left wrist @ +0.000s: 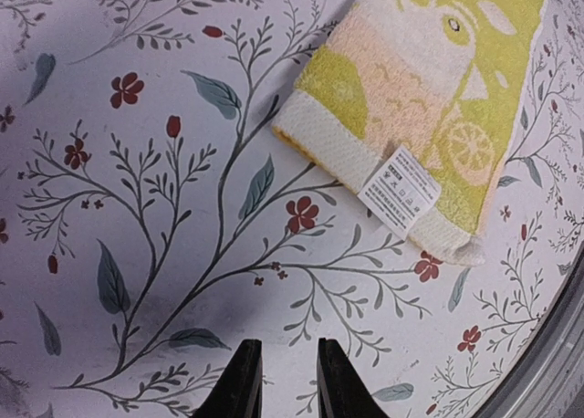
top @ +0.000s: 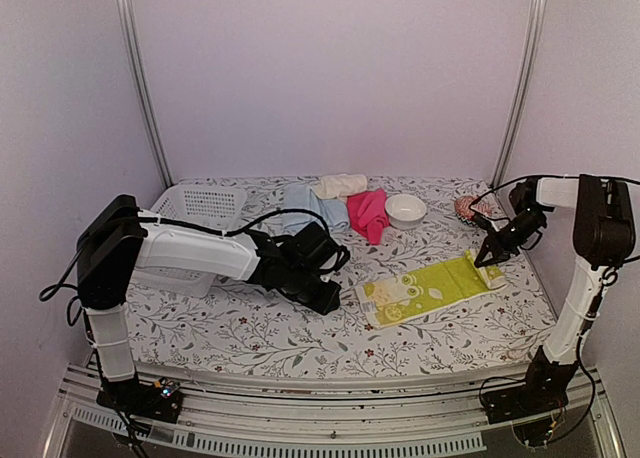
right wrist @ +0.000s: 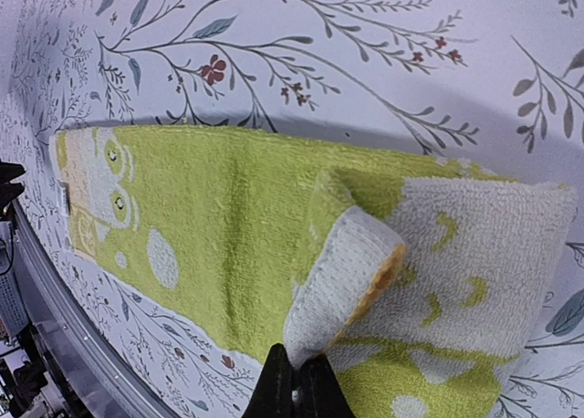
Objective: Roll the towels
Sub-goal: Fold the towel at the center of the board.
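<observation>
Soft, even, slightly pinkish light, faint shadows, mild wide-angle bending in sharp wrist views

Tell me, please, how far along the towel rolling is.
Rolling has only just begun. In hand: the right end effector pinches the curled end of the yellow-green patterned terry towel; the left end effector hovers near its other end. Left: hot pink towel, light blue towel, cream towel, bunched at the back.

- yellow-green towel [right wrist: 210, 199]: matt, fluffy terry cloth
- care label [left wrist: 399, 192]: smooth, flat white tag
- table covering [left wrist: 164, 281]: smooth printed sheet
- basket [top: 205, 203]: white perforated plastic
- bowl [top: 406, 219]: glossy white
</observation>
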Controlling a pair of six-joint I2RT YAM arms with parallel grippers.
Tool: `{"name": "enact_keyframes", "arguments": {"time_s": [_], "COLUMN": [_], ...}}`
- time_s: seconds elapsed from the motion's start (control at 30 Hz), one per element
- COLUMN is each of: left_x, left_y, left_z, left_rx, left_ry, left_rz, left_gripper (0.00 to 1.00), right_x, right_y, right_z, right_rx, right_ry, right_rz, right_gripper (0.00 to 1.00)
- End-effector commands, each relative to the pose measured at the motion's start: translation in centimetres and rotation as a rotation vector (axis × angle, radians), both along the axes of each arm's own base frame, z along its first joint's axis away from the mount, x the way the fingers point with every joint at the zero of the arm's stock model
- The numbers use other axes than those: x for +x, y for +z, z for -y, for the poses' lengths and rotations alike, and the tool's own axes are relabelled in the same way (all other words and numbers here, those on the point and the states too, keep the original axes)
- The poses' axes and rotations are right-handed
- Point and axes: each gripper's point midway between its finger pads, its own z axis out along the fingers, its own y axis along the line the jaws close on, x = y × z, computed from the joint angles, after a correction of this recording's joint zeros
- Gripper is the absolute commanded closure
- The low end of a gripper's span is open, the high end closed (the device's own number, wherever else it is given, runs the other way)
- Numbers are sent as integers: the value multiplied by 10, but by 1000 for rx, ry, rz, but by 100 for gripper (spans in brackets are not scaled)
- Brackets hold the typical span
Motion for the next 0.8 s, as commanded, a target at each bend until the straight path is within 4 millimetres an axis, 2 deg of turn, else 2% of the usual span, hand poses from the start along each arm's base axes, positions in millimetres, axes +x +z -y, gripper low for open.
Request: {"name": "enact_keyframes", "arguments": {"time_s": [0.0,0.03,0.07,0.33,0.77], "left_x": [11,10,9,6,2], "left_y": [2,2,-12,-23,-31], "left_z": [3,4,2,3,14], "left_rx": [-24,-27,-2,12,-33], "left_ry": [26,25,26,23,40], "left_rz": [-6,-7,-26,-55,-109], "left_gripper": [75,76,75,75,76], "right_x": [-10,-10,-10,-18,-30], "right_y": [10,11,11,18,26], "right_z": [-35,-41,-46,-94,-139], "right_rx": [95,106,115,250,345], "right_ry": [44,56,63,94,162], "right_rz": [-19,-17,-15,-70,-105], "right_gripper": [97,97,97,97,97]}}
